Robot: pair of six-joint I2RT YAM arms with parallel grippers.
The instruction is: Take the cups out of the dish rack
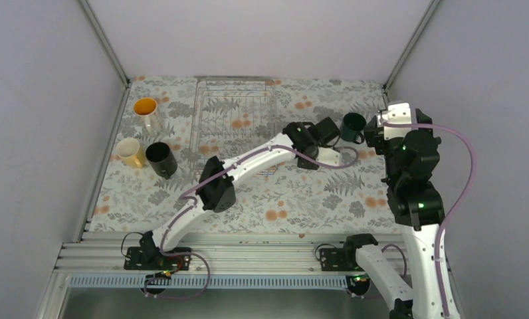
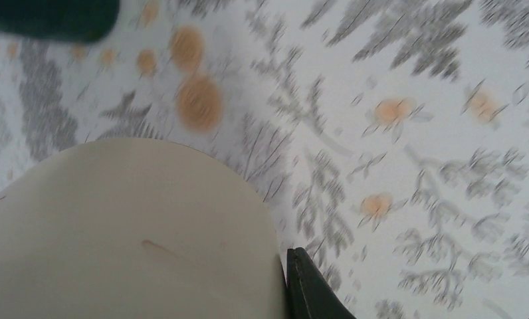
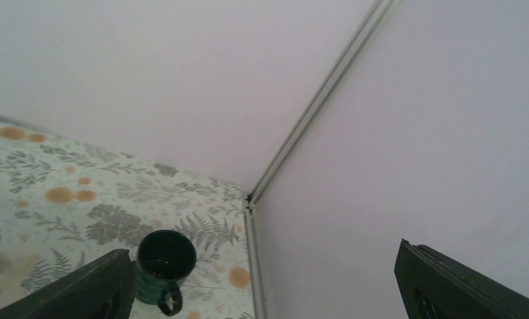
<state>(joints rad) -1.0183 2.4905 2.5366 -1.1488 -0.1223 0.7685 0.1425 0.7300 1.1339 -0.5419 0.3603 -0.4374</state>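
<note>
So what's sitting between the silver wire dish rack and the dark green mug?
In the top external view, the left gripper fills that gap; otherwise just floral tablecloth. Its wrist view shows the jaws shut on a pale cream mug.

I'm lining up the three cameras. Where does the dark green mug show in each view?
Top external: dark green mug, upright on the cloth right of the dish rack.
Left wrist: blurred dark edge in the top-left corner, beyond the pale mug against the left fingers.
Right wrist: bottom left, handle toward the camera.
Shared landmark: the fern-and-orange-flower cloth.
</note>
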